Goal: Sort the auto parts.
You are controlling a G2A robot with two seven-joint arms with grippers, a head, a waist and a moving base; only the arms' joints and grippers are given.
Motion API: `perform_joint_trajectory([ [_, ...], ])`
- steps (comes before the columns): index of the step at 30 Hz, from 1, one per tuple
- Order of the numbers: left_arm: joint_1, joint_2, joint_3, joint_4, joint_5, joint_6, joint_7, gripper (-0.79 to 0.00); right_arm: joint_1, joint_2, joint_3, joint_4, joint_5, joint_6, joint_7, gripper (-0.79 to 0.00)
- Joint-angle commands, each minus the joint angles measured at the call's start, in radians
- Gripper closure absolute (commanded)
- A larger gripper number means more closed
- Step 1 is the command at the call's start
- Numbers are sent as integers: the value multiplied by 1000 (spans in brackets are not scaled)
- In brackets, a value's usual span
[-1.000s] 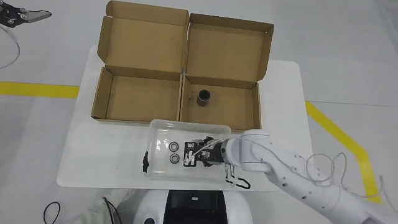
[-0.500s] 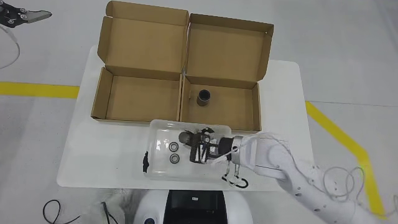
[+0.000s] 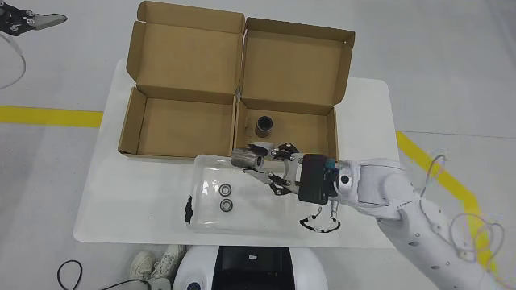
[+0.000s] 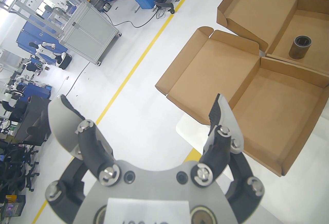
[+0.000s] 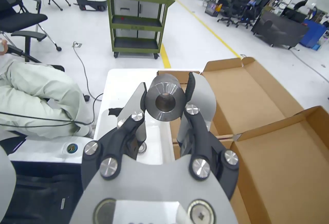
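Since a second ago the right gripper (image 5: 166,81) has come up out of the tray (image 3: 205,219), where it sat low just beside the bearings (image 3: 226,188). It has carried a cylinder (image 3: 244,159) toward the boxes, and the arm behind it has swung out to the right. The bearings and the sleeve (image 3: 264,126) have stayed put.

At far left, off the table (image 3: 367,121) and over the floor, the left gripper (image 4: 140,99) hangs with its fingers spread wide and nothing between them. Next comes the left box (image 3: 181,129), with its lid folded back and its floor bare cardboard. In front of it and a little to the right, the clear tray lies near the table's front edge. The two bearings lie flat in the tray's left half, one behind the other, near but not touching. A small black piece (image 3: 188,209) sits on the table against the tray's left wall; what it is I cannot tell.

The cylinder is grey metal with a bore through it. It is held on its side above the tray's far rim, just in front of the right box (image 3: 310,141). The right gripper's fingers are closed against its two sides. The right box stands side by side with the left one, touching it, and its lid is also open. The dark sleeve stands upright on its floor, in the left half, apart from the held cylinder.
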Motion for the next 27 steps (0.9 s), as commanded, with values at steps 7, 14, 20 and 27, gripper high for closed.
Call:
perform_joint_trajectory([
  [7, 0, 0, 0, 0, 0, 0, 0, -785, -38, -3, 61, 26, 39, -52, -194, 0],
  [14, 0, 0, 0, 0, 0, 0, 0, -785, -73, -14, 72, 22, -26, 4, -316, 0],
  [20, 0, 0, 0, 0, 0, 0, 0, -785, -94, -27, 58, 17, -76, 51, -411, 0],
  [27, 0, 0, 0, 0, 0, 0, 0, -785, -99, -38, 53, 31, -117, 66, -459, 0],
])
